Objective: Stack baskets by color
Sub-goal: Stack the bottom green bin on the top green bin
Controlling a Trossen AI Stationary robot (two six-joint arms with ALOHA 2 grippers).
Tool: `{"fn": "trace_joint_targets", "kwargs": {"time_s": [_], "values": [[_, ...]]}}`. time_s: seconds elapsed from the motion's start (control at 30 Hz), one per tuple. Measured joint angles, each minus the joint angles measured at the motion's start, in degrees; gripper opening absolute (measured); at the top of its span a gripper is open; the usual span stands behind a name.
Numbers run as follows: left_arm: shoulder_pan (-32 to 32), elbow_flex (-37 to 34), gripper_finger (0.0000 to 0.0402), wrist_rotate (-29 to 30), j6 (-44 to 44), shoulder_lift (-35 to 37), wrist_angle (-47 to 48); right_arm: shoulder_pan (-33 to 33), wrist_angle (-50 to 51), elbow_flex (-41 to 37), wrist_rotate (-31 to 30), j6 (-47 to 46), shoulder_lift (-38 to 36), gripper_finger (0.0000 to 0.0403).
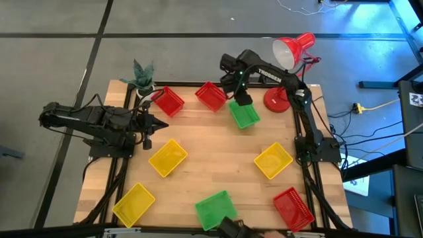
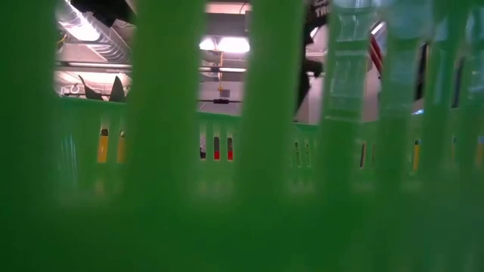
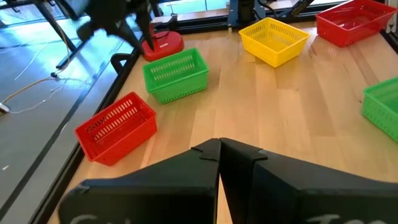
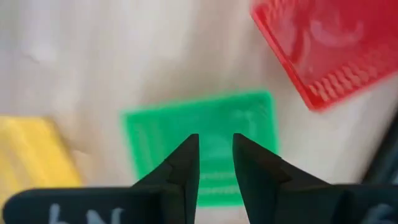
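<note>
My right gripper (image 1: pixel 242 99) (image 4: pixel 216 142) hangs open, pointing down over a green basket (image 1: pixel 246 118) (image 4: pixel 205 143) that rests bottom-down on the table near the far edge, just right of the middle. Its fingers stand above the basket and touch nothing. Two red baskets (image 1: pixel 211 96) (image 1: pixel 168 101) sit to the left of it near the far edge. My left gripper (image 1: pixel 158 123) (image 3: pixel 219 147) waits shut at the table's left side, holding nothing. In the low view a second green basket (image 2: pixel 166 189) stands right against the camera and hides the table.
Three yellow baskets (image 1: pixel 168 157) (image 1: pixel 273 160) (image 1: pixel 134 203), the second green basket (image 1: pixel 215 210) and a red one (image 1: pixel 293 207) lie spread over the middle and near half. A red desk lamp (image 1: pixel 291 53) stands at the far right corner and a potted plant (image 1: pixel 142 74) at the far left.
</note>
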State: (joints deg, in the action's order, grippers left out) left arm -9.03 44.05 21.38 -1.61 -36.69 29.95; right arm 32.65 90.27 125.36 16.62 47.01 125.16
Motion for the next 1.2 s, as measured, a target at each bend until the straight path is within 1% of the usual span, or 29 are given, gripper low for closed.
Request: {"fn": "trace_joint_targets", "kwargs": {"time_s": [0.1,0.17,0.27,0.43,0.57,0.67,0.8,0.9,1.03,1.2], "values": [[0.01,0.0,0.0,-1.87,-0.02,0.02,0.04,-1.84,-0.29,4.29,5.27,-3.48,-1.22,0.0096],[0.0,0.0,0.0,-4.02,0.02,0.0,0.05,-3.76,-0.31,6.83,7.19,-5.03,-2.57,0.0096],[-0.01,-0.01,0.0,-7.89,0.02,0.02,0.4,-7.97,-0.16,9.47,8.08,-7.37,-4.43,0.0096],[-0.01,0.0,0.0,-13.74,0.0,0.02,1.14,-16.09,-0.27,9.29,8.09,-12.11,-8.96,0.0096],[-0.01,-0.01,0.0,-17.24,-0.02,0.02,1.09,-23.03,-0.29,9.24,8.05,-19.61,-10.49,0.0096],[-0.01,-0.02,0.0,-19.11,-0.04,0.0,1.1,-27.91,-0.27,9.24,8.14,-27.67,-10.84,0.0096],[-0.01,0.0,0.0,-19.51,-0.04,0.0,1.11,-33.18,-0.25,9.22,8.1,-40.45,-10.33,0.0096],[-0.01,0.0,0.0,-20.53,-0.16,0.0,1.11,-36.33,-0.33,9.2,6.42,-45.09,-10.12,0.0096],[-0.03,-0.01,0.0,-23.26,-0.42,0.0,1.1,-40.19,-0.37,9.2,3.87,-46.31,-10.14,0.0096],[-0.12,0.0,0.0,-25.49,-0.52,0.0,0.89,-45.09,-0.26,7.23,-0.95,-41.0,-10.24,0.0096]]}}
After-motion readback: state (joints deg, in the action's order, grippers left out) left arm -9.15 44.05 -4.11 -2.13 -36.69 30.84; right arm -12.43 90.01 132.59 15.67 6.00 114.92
